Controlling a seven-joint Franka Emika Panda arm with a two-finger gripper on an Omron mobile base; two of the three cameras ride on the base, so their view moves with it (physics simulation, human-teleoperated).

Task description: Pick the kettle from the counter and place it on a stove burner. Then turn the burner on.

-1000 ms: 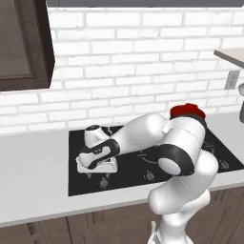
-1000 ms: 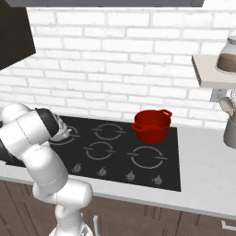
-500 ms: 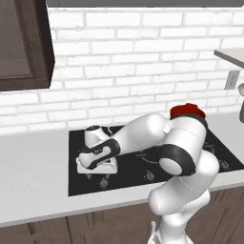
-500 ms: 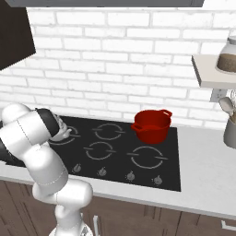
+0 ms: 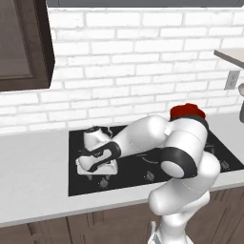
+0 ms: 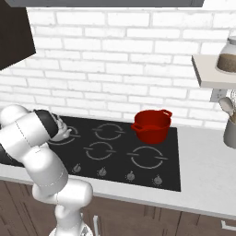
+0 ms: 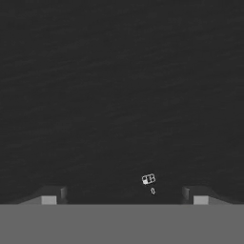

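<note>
Very little has moved in the past second: the white arm has stayed bent low over the left end of the black glass cooktop (image 5: 138,164), and its hand has only eased a shade further from the kettle (image 5: 94,139). That kettle, small, rounded and silvery-white with a dark lid knob, stands on the back-left part of the cooktop, just behind the hand. The gripper (image 7: 125,194) points straight down at the glossy dark glass, its two squared grey fingertips (image 7: 48,198) set wide apart with nothing between them, so the jaws are released. A tiny white printed mark lies on the glass between them. Thin grey rings mark the burners (image 6: 147,157), and a row of small knobs (image 6: 130,175) runs along the front. A shiny red pot (image 6: 151,126) with side handles sits at the back right, on the black glass cooktop below the white brick wall (image 5: 143,71).
</note>
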